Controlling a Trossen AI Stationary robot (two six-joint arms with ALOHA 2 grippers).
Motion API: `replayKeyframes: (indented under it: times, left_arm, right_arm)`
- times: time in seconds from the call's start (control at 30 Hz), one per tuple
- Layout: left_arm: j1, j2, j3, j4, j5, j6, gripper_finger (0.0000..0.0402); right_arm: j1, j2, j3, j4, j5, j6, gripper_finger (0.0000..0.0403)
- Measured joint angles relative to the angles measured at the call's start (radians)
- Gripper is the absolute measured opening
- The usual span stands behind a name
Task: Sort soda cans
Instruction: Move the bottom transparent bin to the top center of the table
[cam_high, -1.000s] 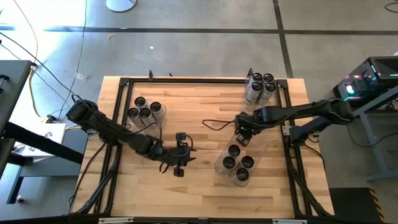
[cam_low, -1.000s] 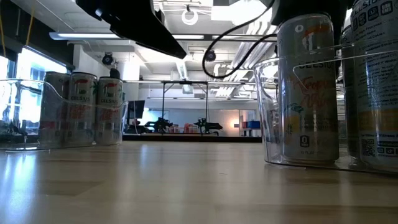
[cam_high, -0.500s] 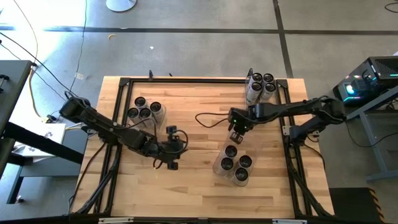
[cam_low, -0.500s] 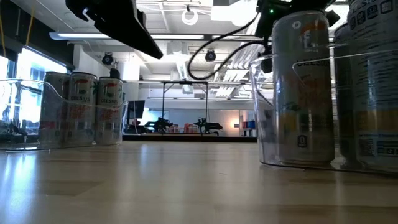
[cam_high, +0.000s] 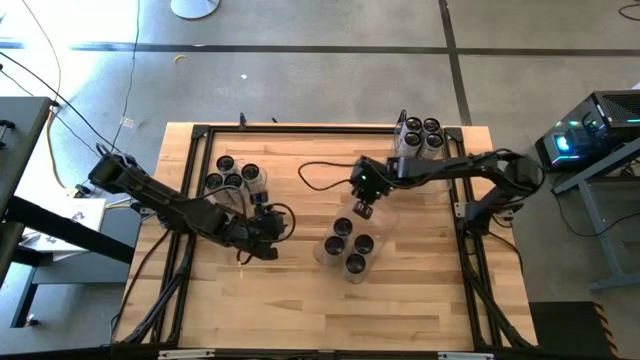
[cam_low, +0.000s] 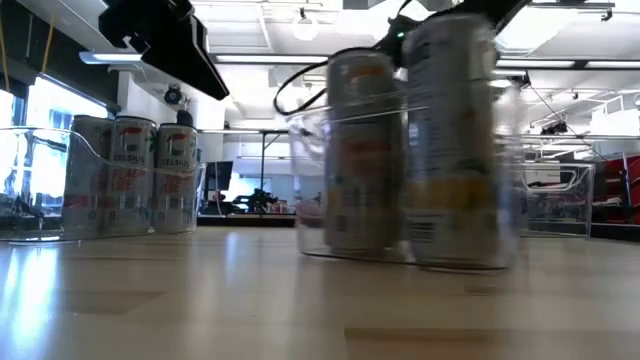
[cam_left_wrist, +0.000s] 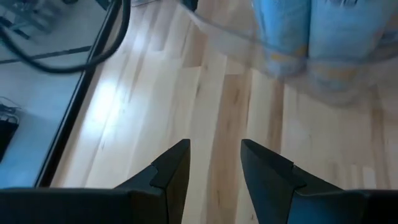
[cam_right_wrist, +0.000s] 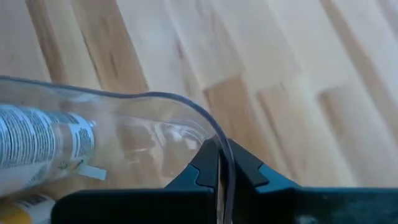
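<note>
A clear bin (cam_high: 385, 222) with several soda cans (cam_high: 354, 264) stands near the table's middle; in the low view this bin (cam_low: 310, 180) and its cans (cam_low: 445, 140) are blurred. My right gripper (cam_high: 362, 209) is shut on its far rim. My left gripper (cam_high: 268, 240) hovers open over bare wood to the left of that bin (cam_left_wrist: 217, 37), its fingers (cam_left_wrist: 168, 168) holding nothing. A second bin (cam_high: 258, 190) of cans stands at the left and a third (cam_high: 404, 155) at the far right corner. My right gripper pinches the clear bin's wall at its rim (cam_right_wrist: 219, 144), on the bin's far side. The wall runs between the two fingers (cam_right_wrist: 202, 171), one inside the bin and one outside. They come from above, slanting down. The bin stands upright with its base on the table.
A black cable (cam_high: 320, 170) loops over the table's far middle. A black frame (cam_high: 300, 129) runs round the table's edges. Bare wood (cam_high: 290, 310) lies along the near side.
My right gripper has gone toward the table's left edge with the bin's rim in its hold, and the bin with its cans has slid leftward along the table, staying upright. My left gripper has drawn back toward the left and far side, rising a little.
</note>
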Motion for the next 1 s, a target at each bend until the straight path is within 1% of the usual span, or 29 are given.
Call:
replayKeyframes:
  times: [0.33, 0.53, 0.6, 0.8, 1.0]
  left_arm:
    - [0.065, 0.000, 0.000, -0.019, -0.019, 0.019, 0.0135]
    - [0.132, 0.000, -0.001, -0.059, -0.021, 0.020, 0.0135]
    - [0.155, -0.002, -0.016, -0.045, -0.015, 0.036, 0.0135]
    - [0.237, -0.024, -0.075, 0.008, 0.045, 0.095, 0.0135]
    - [0.319, -0.043, -0.116, 0.138, 0.139, 0.171, 0.0135]
  right_arm:
    - [-0.073, 0.193, 0.222, -0.006, -0.013, -0.290, 0.0004]
    - [-0.131, 0.260, 0.324, -0.006, -0.011, -0.496, 0.0005]
    - [-0.153, 0.274, 0.352, 0.002, -0.006, -0.562, 0.0005]
    - [-0.218, 0.288, 0.396, 0.053, -0.013, -0.737, 0.0006]
    - [-0.265, 0.291, 0.395, 0.096, -0.075, -0.843, 0.0015]
